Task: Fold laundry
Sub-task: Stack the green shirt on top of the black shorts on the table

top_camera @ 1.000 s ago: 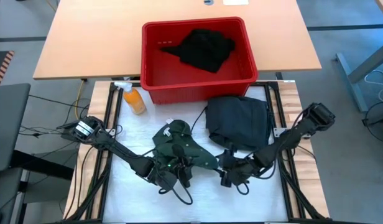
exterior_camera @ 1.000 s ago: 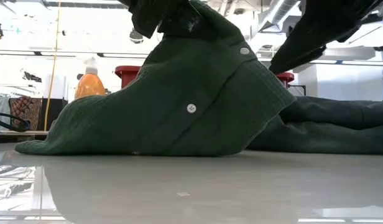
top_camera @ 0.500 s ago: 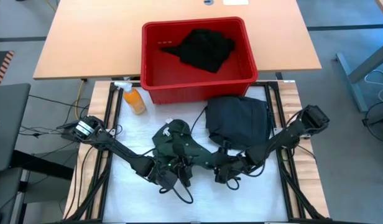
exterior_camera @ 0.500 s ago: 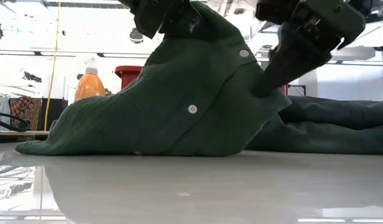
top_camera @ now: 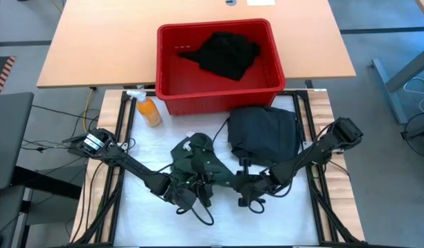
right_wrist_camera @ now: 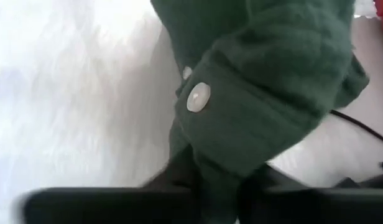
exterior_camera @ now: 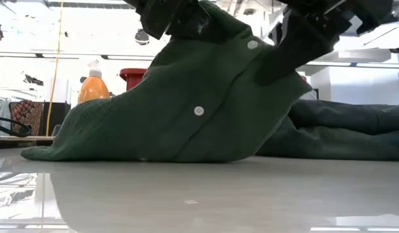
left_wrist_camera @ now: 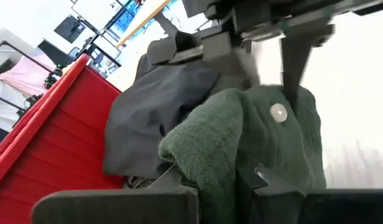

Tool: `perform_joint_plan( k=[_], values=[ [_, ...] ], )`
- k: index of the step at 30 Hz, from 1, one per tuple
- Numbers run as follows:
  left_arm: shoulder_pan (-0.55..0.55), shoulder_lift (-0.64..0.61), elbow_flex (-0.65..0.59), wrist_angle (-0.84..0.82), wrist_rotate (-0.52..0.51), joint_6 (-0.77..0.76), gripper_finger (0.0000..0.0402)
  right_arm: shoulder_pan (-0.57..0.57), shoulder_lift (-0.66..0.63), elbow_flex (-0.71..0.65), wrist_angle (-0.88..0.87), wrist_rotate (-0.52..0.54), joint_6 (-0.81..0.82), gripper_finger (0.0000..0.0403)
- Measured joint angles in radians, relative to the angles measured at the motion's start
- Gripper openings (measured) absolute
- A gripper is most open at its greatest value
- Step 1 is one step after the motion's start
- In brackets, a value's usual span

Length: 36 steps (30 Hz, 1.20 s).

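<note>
The green buttoned shirt point(top_camera: 198, 164) is bunched on the white table, between my two grippers. My left gripper point(top_camera: 186, 195) is at the shirt's near side and is shut on it. It holds the shirt up as a peak point(exterior_camera: 206, 26), and the lower edge point(exterior_camera: 135, 154) rests on the table. My right gripper point(top_camera: 245, 187) has come in from the right and is shut on the shirt's buttoned edge point(exterior_camera: 258, 48). A dark folded garment point(top_camera: 263, 136) lies behind the shirt. More black laundry point(top_camera: 224, 54) is in the red basket. My left gripper pinches a bunched fold of the green shirt point(left_wrist_camera: 211, 163) between its two fingers, coming nearly level from the table's near left. That part is lifted clear, and the cloth slopes down from it to the table. My right gripper pinches the shirt's buttoned band point(right_wrist_camera: 224, 163), just below a white button point(right_wrist_camera: 198, 98). It slants down from the right. The band is raised off the table, with several layers between the fingers.
The red basket point(top_camera: 270, 86) stands at the far edge of the white surface. An orange spray bottle point(top_camera: 149, 110) stands to its left. Black cables point(top_camera: 202, 215) loop near the left gripper. Bare white table lies toward the near edge.
My right gripper has moved toward the table's left, onto the shirt, rolling as it went. It has taken hold of the buttoned band, and the shirt's right edge has risen a little. My left gripper keeps the peak where it was.
</note>
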Motion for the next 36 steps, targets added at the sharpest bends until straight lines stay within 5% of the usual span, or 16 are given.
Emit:
perform_joint_plan(
  k=[3, 9, 13, 21, 29, 36],
  values=[
    [0.0, 0.0, 0.0, 0.0, 0.006, 0.0, 0.0043, -0.005, 0.0, 0.05, -0.099, -0.044, -0.051, 0.0024],
    [-0.014, -0.007, 0.004, -0.015, -0.033, -0.003, 0.0102, -0.019, 0.0, 0.132, -0.264, -0.071, -0.113, 0.0042],
    [-0.032, -0.055, 0.061, -0.193, -0.078, -0.06, 0.0151, -0.02, 0.0, 0.152, -0.338, -0.073, -0.143, 0.0025],
    [0.007, -0.143, 0.135, -0.722, 0.26, -0.461, 0.0187, -0.042, 0.0, 0.189, -0.402, -0.075, -0.16, 0.0026],
    [0.065, -0.145, 0.135, -0.692, 0.526, -0.526, 0.0191, -0.057, 0.0, 0.2, -0.403, -0.079, -0.209, 0.0027],
    [0.091, -0.172, 0.135, -0.689, 0.49, -0.559, 0.0209, -0.057, 0.0, 0.2, -0.402, -0.101, -0.176, 0.0028]
  ],
)
